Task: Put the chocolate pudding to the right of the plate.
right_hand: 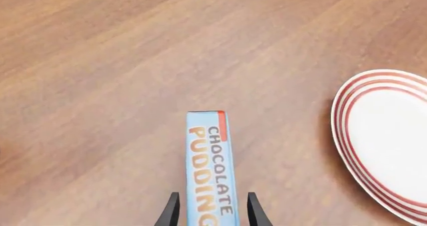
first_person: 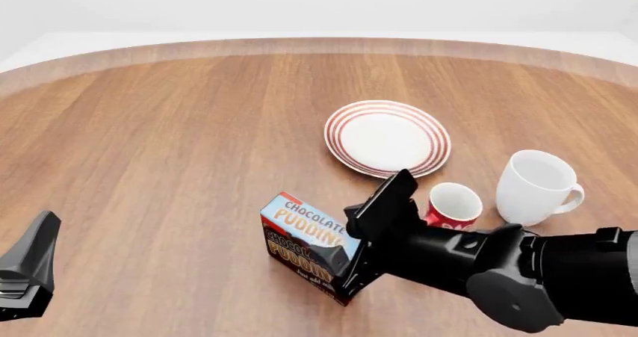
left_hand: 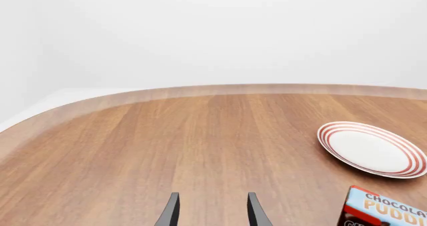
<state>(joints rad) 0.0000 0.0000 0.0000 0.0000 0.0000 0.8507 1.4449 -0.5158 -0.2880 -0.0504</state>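
Right gripper point(right_hand: 208, 213) jaws straddled chocolate pudding point(first_person: 305, 246), grip unclear, box at plate's point(first_person: 388, 137) 7 o'clock; move right.

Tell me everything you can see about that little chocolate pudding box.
The chocolate pudding is a small rectangular carton, seemingly cardboard, with a light-blue top lettered in orange, a dark brown front and red edges. It stands on the wooden table, nearer the camera than the plate and apart from it. The right gripper straddles its end, one finger on each side; whether they press it is unclear.
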